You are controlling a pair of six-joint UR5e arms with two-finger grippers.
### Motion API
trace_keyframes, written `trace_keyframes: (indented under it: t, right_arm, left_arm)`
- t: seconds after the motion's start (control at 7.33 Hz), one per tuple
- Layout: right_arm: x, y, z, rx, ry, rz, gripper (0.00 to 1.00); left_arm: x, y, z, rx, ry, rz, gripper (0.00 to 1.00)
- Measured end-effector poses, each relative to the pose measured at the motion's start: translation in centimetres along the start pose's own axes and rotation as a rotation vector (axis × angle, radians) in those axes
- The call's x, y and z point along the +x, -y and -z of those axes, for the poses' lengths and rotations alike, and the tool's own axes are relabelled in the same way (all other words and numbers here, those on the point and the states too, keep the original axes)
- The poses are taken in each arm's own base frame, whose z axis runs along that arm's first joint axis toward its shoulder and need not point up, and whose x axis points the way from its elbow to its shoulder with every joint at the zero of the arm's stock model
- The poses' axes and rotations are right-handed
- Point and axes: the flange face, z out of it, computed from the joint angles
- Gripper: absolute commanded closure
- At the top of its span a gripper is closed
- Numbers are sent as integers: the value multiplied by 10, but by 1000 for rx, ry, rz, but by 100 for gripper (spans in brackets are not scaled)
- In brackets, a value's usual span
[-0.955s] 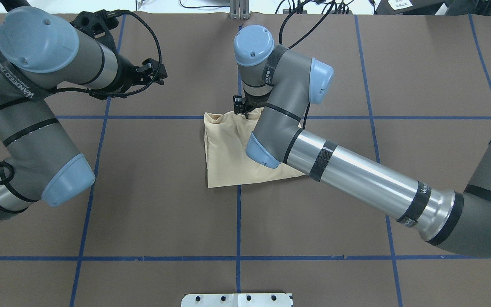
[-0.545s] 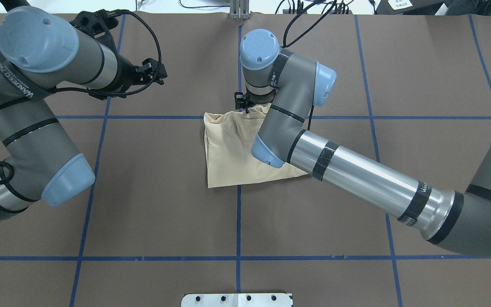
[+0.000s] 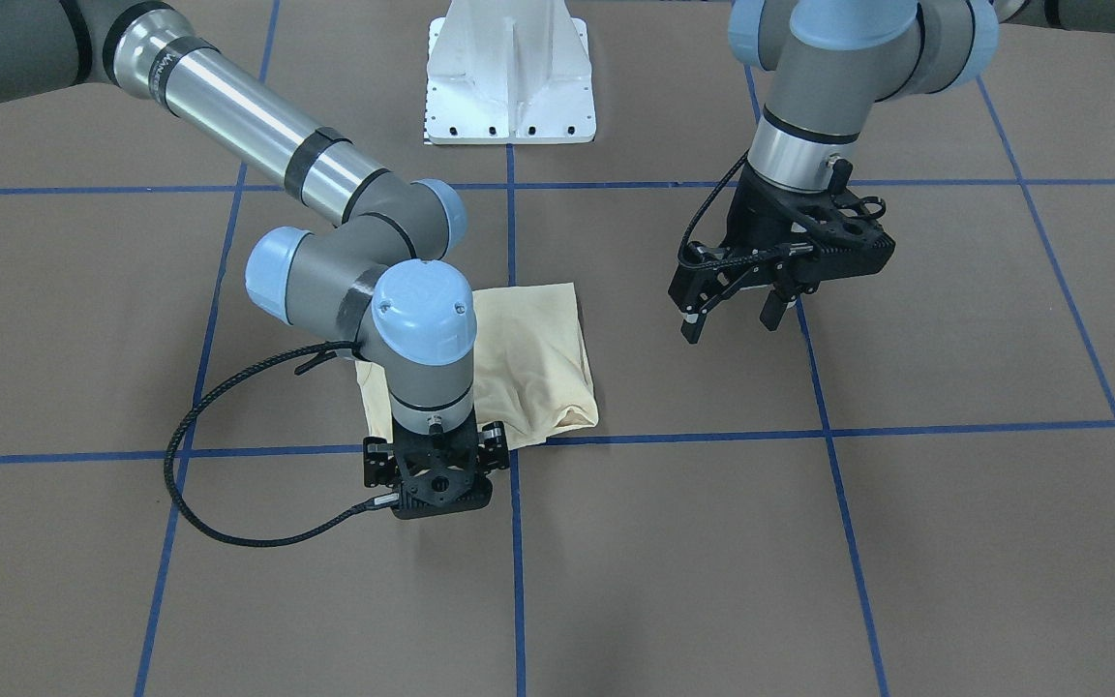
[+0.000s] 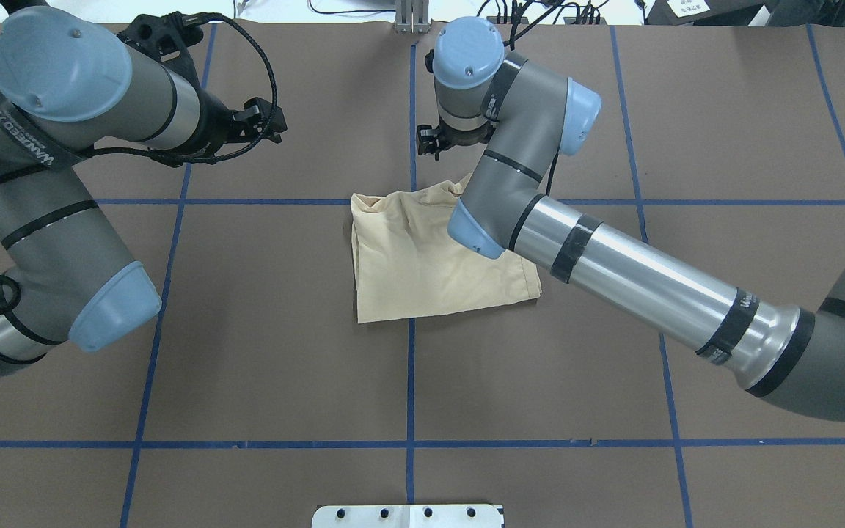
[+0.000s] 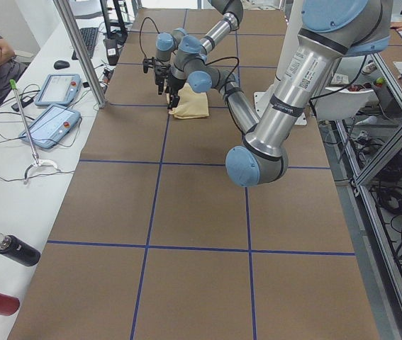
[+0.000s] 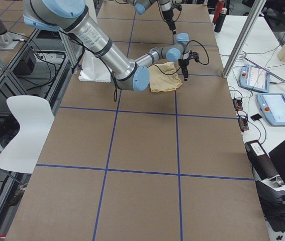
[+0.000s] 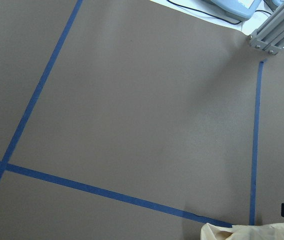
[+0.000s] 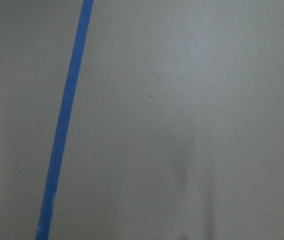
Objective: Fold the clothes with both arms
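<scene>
Brown desk (image 4: 283, 367): folded shirt (image 4: 422, 271) lies just robot-side of right pincer (image 3: 434, 484), which is open; left pincer (image 3: 732, 324) spread, well apart, so right's nearer.

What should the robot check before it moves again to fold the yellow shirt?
1. The shirt lies on the table with nothing gripping it: ok.
2. The shirt is folded neatly: not ok, the edge farthest from the robot is bunched and wrinkled.
3. The left gripper is empty, jaws open: ok.
4. The right gripper is clear of the shirt: ok, it hangs over bare table beside that bunched edge.
5. The right jaws are open: ok.
</scene>
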Motion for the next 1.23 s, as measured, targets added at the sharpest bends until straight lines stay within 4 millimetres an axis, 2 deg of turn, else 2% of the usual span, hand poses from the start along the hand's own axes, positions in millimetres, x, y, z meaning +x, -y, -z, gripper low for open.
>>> trace_keyframes:
  t: [0.14,0.27,0.55,0.68,0.95,1.09,1.23]
  right_arm:
    - [33,19,15,-13,25,-8,0]
    - [77,35,30,-30,47,-8,0]
    - [182,56,60,-71,31,52,0]
    - [238,60,74,-90,25,84,0]
    - [376,55,105,-107,65,132,0]
    - [437,43,118,-101,82,138,0]
    - [476,24,126,-90,82,143,0]
  left_arm:
    - [-13,10,4,6,7,-67,0]
    - [-37,26,8,-6,20,-147,0]
    - [-107,76,28,-50,38,-333,0]
    - [-142,99,39,-51,56,-391,0]
    - [-215,144,61,-42,84,-480,0]
    - [-252,164,78,-44,86,-538,0]
    - [-278,179,95,-35,91,-580,0]
